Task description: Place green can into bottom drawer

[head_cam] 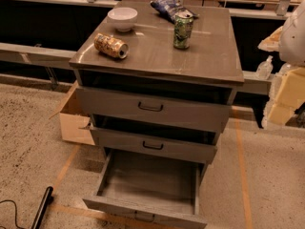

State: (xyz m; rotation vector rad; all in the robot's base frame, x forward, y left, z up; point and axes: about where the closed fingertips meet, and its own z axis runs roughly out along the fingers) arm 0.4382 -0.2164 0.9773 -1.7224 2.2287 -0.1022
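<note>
You see the green can (183, 30) standing upright on the grey worktop (157, 58), toward 1 o'clock of it. Its long axis is vertical, and the silver top with the pull tab faces up. The body is a round cylinder, dark green with a white pattern, a little shiny. At 9 o'clock of the worktop a gold can (111, 46) lies on its side. The bottom drawer (147, 180), shallow and of grey wood grain, stands pulled out at 6 o'clock. The claw (285, 97) is at 3 o'clock, at the edge of your view, well apart from the green can. It is wide open.
</note>
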